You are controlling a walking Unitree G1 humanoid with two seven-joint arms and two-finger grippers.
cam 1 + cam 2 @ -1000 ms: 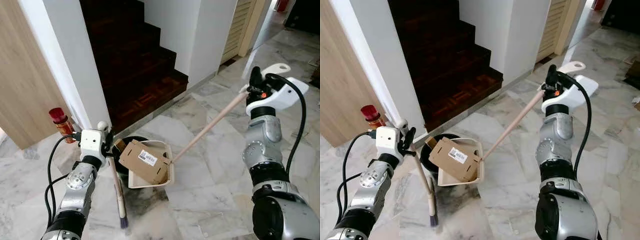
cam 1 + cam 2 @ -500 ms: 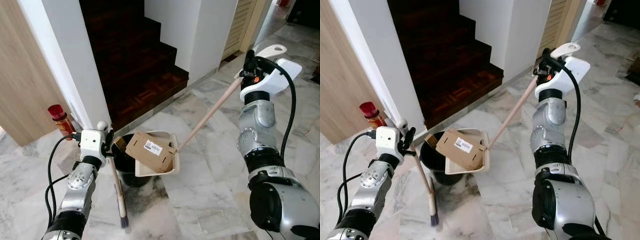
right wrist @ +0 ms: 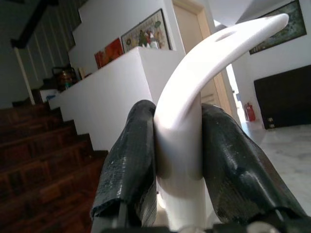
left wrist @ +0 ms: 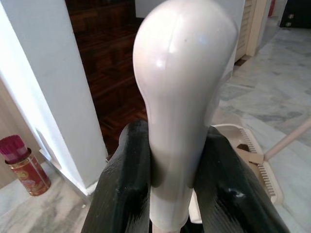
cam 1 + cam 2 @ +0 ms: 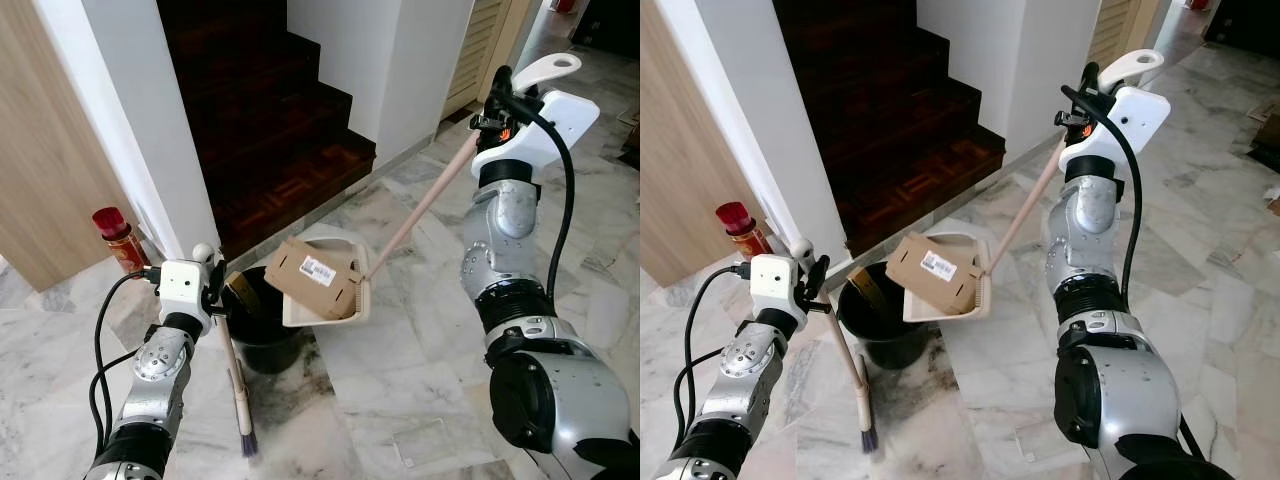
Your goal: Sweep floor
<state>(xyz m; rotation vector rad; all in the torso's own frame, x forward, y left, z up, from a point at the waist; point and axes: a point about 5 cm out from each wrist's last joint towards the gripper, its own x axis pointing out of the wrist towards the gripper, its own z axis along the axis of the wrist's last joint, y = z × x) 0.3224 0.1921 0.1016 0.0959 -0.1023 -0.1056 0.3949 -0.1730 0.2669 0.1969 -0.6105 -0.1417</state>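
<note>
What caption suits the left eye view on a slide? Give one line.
Right claw tips a cream plastic dustpan carrying a flattened brown cardboard box over a round black bucket; left claw holds a broom.

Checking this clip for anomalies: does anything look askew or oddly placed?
Yes: a flattened cardboard box lies tilted across the raised dustpan, overhanging toward the black bin. It looks too wide to drop in cleanly.

Left silver arm bent low, its black two-fingered left gripper [image 4: 177,179] clamped on a pale rounded broom handle [image 4: 182,97]; right silver arm raised high, right gripper [image 3: 177,160] pinching a white curved dustpan handle [image 3: 194,87].
</note>
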